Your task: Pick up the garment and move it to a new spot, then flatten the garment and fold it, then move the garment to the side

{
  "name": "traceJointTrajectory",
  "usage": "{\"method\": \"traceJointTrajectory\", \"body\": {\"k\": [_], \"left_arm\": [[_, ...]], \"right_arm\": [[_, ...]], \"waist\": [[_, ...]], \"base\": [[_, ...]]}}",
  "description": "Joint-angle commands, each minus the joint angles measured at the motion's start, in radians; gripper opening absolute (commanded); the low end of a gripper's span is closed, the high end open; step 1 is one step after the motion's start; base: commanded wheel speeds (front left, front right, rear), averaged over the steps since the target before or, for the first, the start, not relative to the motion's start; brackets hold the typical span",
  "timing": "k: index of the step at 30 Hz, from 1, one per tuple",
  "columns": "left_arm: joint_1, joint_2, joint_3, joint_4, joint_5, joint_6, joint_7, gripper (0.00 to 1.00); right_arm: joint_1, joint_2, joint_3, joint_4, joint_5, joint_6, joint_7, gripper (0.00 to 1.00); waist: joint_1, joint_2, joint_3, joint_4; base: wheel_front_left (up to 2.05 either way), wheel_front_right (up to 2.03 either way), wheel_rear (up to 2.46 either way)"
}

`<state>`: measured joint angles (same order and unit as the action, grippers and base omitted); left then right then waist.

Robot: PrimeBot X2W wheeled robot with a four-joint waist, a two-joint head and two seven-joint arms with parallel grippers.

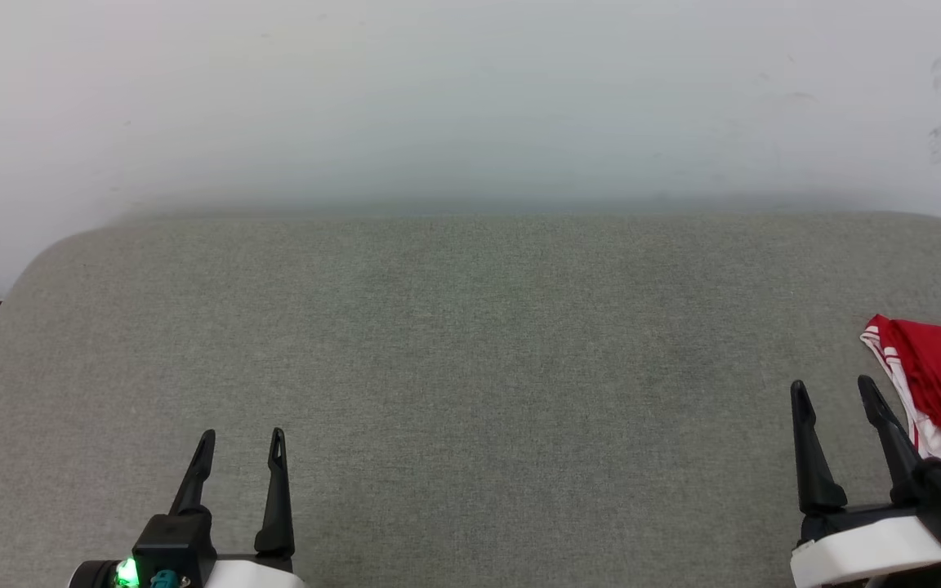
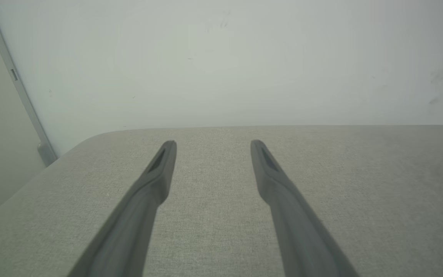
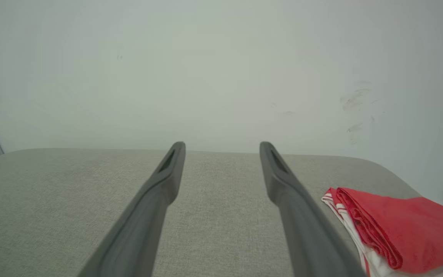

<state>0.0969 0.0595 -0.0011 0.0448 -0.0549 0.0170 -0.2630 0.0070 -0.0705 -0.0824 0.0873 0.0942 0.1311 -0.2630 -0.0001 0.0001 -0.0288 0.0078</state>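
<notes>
Both claws sit at the near edge of the head view, fingers pointing away from the robot over the grey fabric bench (image 1: 470, 327). Left claw (image 1: 242, 433) is low at the near left on a pale wrist with a green light at its base. Its two dark fingers are spread apart with nothing between them, and its own wrist view (image 2: 212, 142) shows bare fabric in the gap. Right claw (image 1: 831, 382) is at the near right and reaches slightly farther forward. Its fingers are likewise parted and empty, angled a little to the left, and bare bench shows between them in the right wrist view (image 3: 222, 143).

Just to the right of the right claw lies the garment (image 1: 940, 376), bunched on the bench at the right edge of the head view, which cuts it off. It is close beside the claw's outer finger; whether they touch cannot be told. Red cloth is folded on top, with white red-striped fabric showing under it on the side facing the claw (image 3: 406, 227). The visible fold edge runs from near right to far left, but the garment's full long axis cannot be judged.

Beyond it the bench ends in rounded corners against a pale wall (image 1: 470, 98) with faint scuffs at the right.
</notes>
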Motion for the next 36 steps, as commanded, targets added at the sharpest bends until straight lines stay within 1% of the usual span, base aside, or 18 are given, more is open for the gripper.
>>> {"method": "traceJointTrajectory", "body": {"k": [1, 9, 19, 20, 24, 36], "left_arm": [[0.01, -0.001, -0.003, 0.004, -0.003, -0.005, -0.002, 1.0], [0.021, -0.003, -0.008, 0.015, -0.008, -0.015, -0.002, 1.0], [0.02, -0.005, -0.002, 0.031, -0.013, -0.02, -0.002, 1.0], [0.018, -0.004, -0.003, 0.031, -0.012, -0.021, 0.0, 0.0], [0.021, -0.007, 0.0, 0.068, -0.027, -0.023, 0.011, 0.0], [-0.018, -0.007, 0.021, 0.09, -0.276, -0.043, 0.072, 0.0]], "right_arm": [[0.026, 0.006, -0.007, -0.013, 0.002, -0.001, -0.002, 1.0], [0.103, 0.019, -0.018, -0.063, -0.001, -0.001, -0.002, 1.0], [0.114, 0.022, -0.016, -0.048, 0.007, -0.001, -0.002, 1.0], [0.102, 0.017, -0.017, -0.049, 0.002, 0.0, 0.0, 0.0], [0.102, 0.018, -0.016, -0.014, 0.018, 0.0, 0.007, 0.0], [0.065, 0.018, -0.02, 0.013, 0.262, 0.0, 0.068, 0.0]], "waist": [[0.0001, -0.0001, -0.004, -0.003], [0.0001, -0.0001, -0.016, -0.01], [0.0001, -0.0001, -0.02, -0.01], [0.0001, -0.0001, -0.02, -0.01], [0.0001, -0.0001, -0.019, -0.01], [0.0001, -0.0001, -0.014, -0.01]], "base": [[0.0, 0.0, 0.0], [0.0, 0.0, 0.0], [0.0, 0.0, 0.0], [0.0, 0.0, 0.0], [0.0, 0.0, 0.0], [0.0, 0.0, 0.0]]}}
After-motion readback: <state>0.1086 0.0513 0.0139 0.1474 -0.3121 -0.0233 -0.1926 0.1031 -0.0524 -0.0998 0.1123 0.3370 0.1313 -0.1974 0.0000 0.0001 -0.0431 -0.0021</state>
